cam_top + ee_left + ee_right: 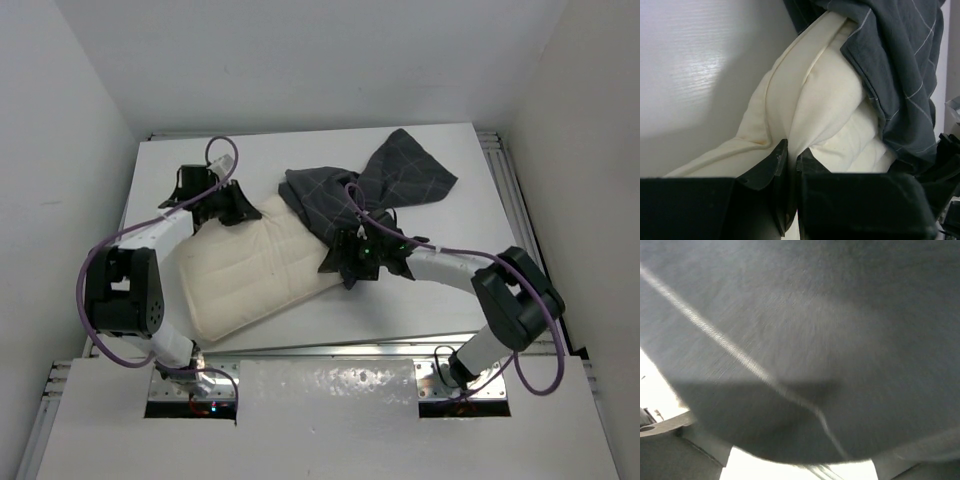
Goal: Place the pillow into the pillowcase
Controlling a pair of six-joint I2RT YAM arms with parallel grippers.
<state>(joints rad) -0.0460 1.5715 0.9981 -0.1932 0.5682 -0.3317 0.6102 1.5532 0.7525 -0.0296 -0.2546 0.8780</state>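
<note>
Roughly a third in, by the look of it: only the far end of the pillow (255,275) tucked under the mouth of the pillowcase (405,180), most of the cream quilted body bare and lying diagonal on the table (430,305). Left to do: drag the case down the whole length, then square it off. Rest of the pillowcase bunched in a loose heap toward the far right of the table, not spread flat. Pinching the pillow's edge seam on its far side, near the pillowcase mouth, with the left gripper (240,208), jaws closed tight on the fabric. Moving at the near hem of the pillowcase, just beside the pillow's right edge, with the right gripper (345,262); jaws spread wide, grey check cloth draped across and filling the wrist view, nothing clamped as far as shown. Probably needs a fresh grab on that hem before any pull. Plain white table, faint sheen near the left gripper; white walls (300,60) closing in on three sides, metal rail (507,190) along the right edge, purple cables (85,285) looping off both arms.
</note>
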